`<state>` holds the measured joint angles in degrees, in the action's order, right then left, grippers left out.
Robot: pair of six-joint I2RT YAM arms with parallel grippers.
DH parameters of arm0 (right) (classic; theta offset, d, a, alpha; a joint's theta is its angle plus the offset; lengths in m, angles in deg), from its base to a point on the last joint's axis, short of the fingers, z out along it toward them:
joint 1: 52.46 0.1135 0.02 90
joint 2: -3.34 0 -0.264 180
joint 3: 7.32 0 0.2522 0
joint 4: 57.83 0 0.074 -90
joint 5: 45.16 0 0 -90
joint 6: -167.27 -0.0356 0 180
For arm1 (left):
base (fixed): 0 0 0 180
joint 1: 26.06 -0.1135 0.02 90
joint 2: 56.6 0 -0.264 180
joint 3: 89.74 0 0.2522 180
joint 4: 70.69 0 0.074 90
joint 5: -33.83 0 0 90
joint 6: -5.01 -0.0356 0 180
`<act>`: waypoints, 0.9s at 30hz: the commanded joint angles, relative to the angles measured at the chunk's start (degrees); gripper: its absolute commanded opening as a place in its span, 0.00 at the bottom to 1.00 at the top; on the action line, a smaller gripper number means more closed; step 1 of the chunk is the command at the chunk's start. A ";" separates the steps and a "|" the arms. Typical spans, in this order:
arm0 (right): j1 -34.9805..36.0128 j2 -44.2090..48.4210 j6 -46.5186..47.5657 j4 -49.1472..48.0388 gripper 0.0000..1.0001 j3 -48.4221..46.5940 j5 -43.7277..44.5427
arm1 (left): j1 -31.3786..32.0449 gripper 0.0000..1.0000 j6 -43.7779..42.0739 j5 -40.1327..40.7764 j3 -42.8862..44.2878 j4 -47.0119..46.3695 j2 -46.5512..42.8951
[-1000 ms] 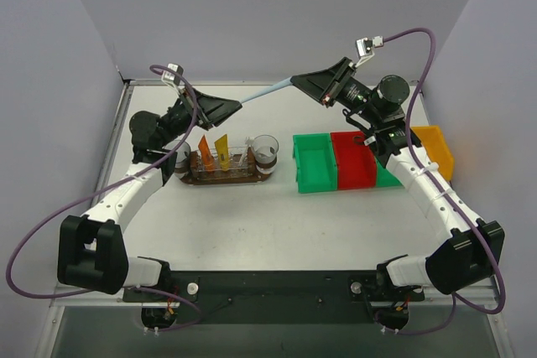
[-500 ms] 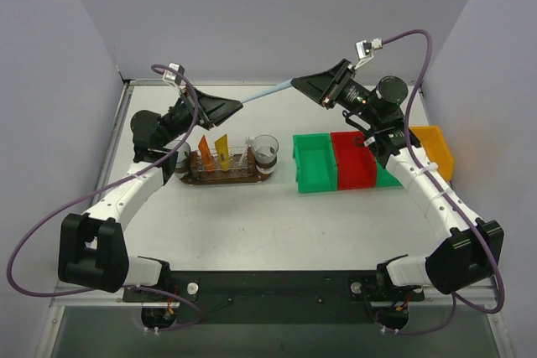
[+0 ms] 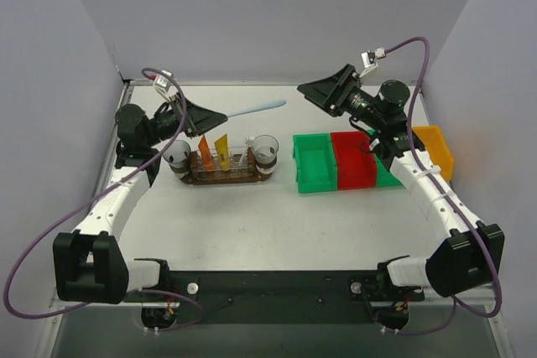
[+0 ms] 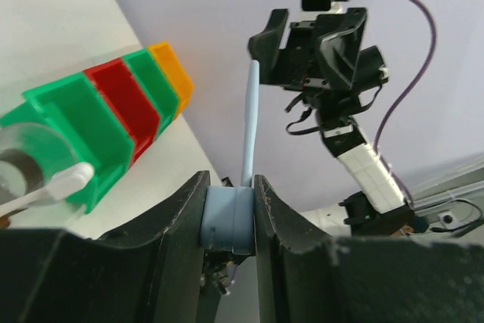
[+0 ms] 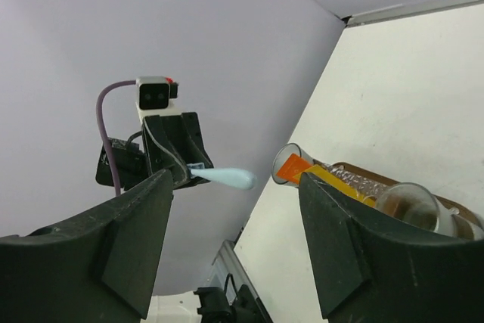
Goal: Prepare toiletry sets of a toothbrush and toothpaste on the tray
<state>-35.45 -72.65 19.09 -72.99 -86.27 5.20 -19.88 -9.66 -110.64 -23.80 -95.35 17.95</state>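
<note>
My left gripper (image 3: 214, 112) is shut on the head end of a pale blue toothbrush (image 3: 256, 108), which sticks out to the right above the tray (image 3: 222, 181). The left wrist view has that end clamped between the jaws (image 4: 231, 183), with the stem (image 4: 249, 111) rising toward the right gripper. My right gripper (image 3: 306, 92) is open and apart from the brush tip (image 5: 227, 178). On the dark brown tray stand an orange and a yellow toothpaste tube (image 3: 205, 153) in a clear rack and a white toothbrush (image 3: 248, 143).
Clear cups (image 3: 266, 149) stand at both ends of the tray. To its right sit a green bin (image 3: 312, 165), a red bin (image 3: 352, 163), a second green one and a yellow bin (image 3: 435, 147). Grey walls close in the back and sides.
The right gripper opened, let go of the blue toothbrush and drew back a little. The left arm carried the brush leftward, toward the tray.
</note>
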 commanded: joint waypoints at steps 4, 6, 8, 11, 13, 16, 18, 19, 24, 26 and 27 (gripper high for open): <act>-4.44 4.88 3.94 0.27 0.63 -1.87 -1.06 | -3.01 0.00 -34.34 -7.65 6.16 38.36 -6.51; -6.02 4.88 4.03 0.89 0.63 -2.40 -1.76 | -3.36 0.00 -43.10 -8.45 7.66 46.64 -7.13; -6.82 4.88 4.12 1.15 0.63 -2.58 -2.02 | -4.15 0.00 -46.84 -8.71 9.07 53.77 -7.31; -8.31 4.79 4.03 1.15 0.63 -2.84 -2.55 | -4.85 0.00 -53.52 -9.51 11.00 61.68 -7.31; -9.10 4.53 3.86 1.15 0.62 -3.01 -2.90 | -5.03 0.00 -58.70 -7.84 12.06 68.78 -6.87; -9.72 4.27 3.86 0.89 0.63 -3.19 -3.17 | -5.38 0.00 -68.19 -2.76 15.83 81.85 -4.85; -9.90 4.09 3.59 0.54 0.62 -3.28 -3.17 | -5.56 0.00 -73.37 2.69 18.38 86.91 -2.84; -10.07 3.83 3.42 0.36 0.62 -3.28 -3.34 | -5.73 0.00 -74.27 3.84 18.83 89.54 -2.39; -10.51 3.21 3.06 -0.52 0.62 -3.10 -3.43 | -5.82 0.00 -75.07 8.16 20.24 90.53 -0.19; -10.60 3.13 3.06 -0.69 0.62 -2.93 -3.25 | -7.49 0.00 -76.91 9.73 20.94 90.53 0.34; -10.69 2.95 3.06 -0.69 0.62 -2.93 -3.17 | -7.49 0.00 -77.09 10.18 21.03 90.36 0.69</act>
<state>-45.63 -69.41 21.83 -69.37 -86.88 3.21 -25.81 -81.48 -104.72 -6.20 -8.25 17.66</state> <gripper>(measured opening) 0.624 0.370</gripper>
